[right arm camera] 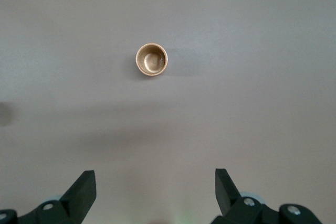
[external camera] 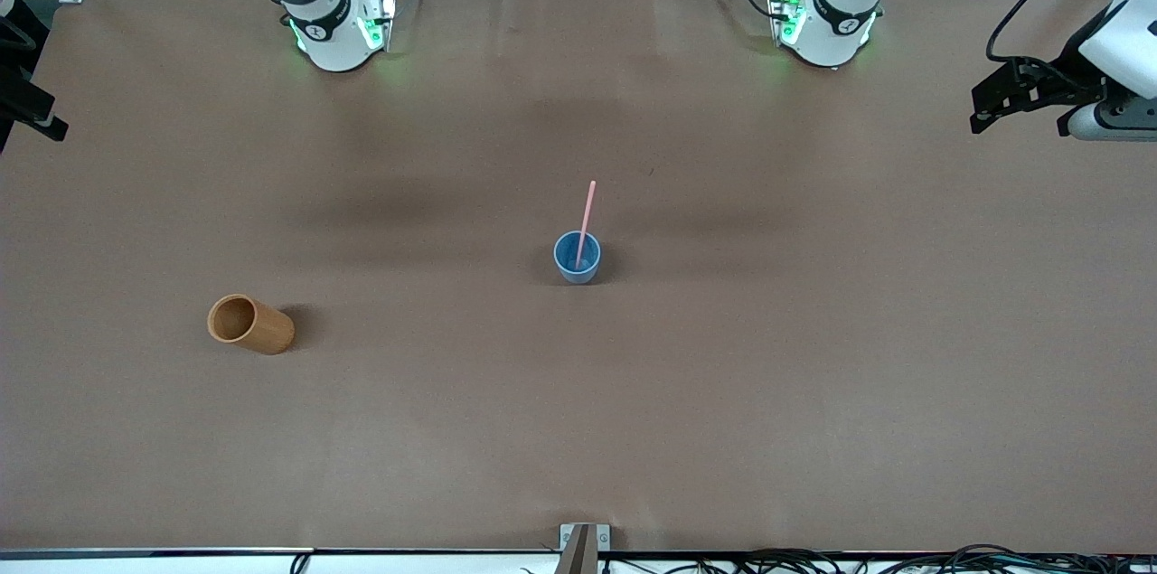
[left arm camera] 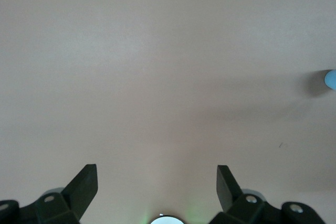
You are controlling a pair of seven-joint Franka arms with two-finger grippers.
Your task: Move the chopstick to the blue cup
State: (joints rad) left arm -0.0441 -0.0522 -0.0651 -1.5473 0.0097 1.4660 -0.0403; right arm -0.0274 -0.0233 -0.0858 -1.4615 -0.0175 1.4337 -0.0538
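Note:
The blue cup (external camera: 577,258) stands upright near the middle of the table. The pale-pink chopstick (external camera: 586,217) stands in it, its lower end inside the cup and its upper end leaning toward the robots' bases. A sliver of the blue cup (left arm camera: 331,79) shows at the edge of the left wrist view. My left gripper (left arm camera: 156,167) hangs open and empty, high over bare table at the left arm's end (external camera: 994,99). My right gripper (right arm camera: 155,171) is also open and empty, high over bare table at the right arm's end, well apart from the cup.
An orange-brown wooden cup (external camera: 250,324) stands upright toward the right arm's end, nearer the front camera than the blue cup; it shows empty from above (right arm camera: 151,59). A brown cloth (external camera: 813,393) covers the table. Cables lie along the front edge.

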